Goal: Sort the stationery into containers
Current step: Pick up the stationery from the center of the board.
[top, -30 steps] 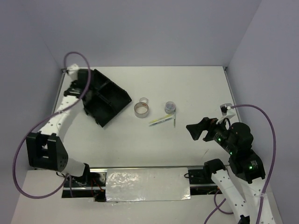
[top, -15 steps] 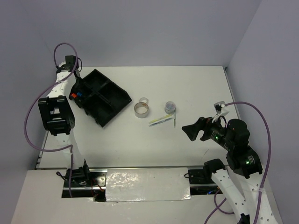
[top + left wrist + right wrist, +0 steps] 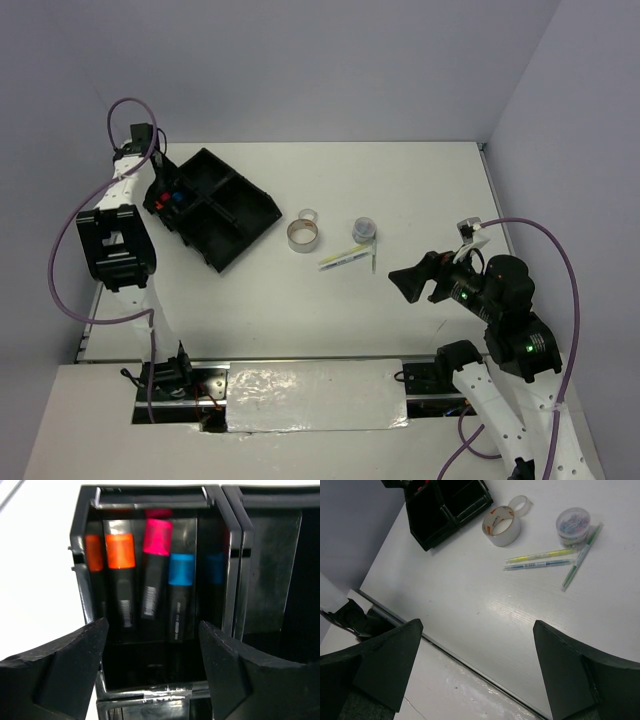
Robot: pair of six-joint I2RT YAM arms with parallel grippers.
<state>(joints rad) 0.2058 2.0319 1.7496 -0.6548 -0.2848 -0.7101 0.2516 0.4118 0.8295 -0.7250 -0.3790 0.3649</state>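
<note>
Left hand [image 3: 152, 635]: fingers spread wide, nothing between them, poised over the tray's [image 3: 243, 215] leftmost compartment at the far left of the counter [image 3: 300, 310].

In that compartment, three highlighters lie side by side: orange-capped highlighter [image 3: 121, 585], pink-capped highlighter [image 3: 152, 575], blue-capped highlighter [image 3: 178, 600]. Their caps all point to the wall away from the hand. The neighbouring compartment seen from the left wrist looks bare.

Right hand [image 3: 476, 630]: fingers spread wide, holding nothing, raised above the counter's right side, well apart from the tray.

On the open counter, mid-field:
- Larger tape roll [image 3: 501, 526], touching the smaller clear roll [image 3: 521, 504].
- A round clear tub of clips [image 3: 573, 524].
- Three thin pens [image 3: 540, 556] just beside the tub.
</note>
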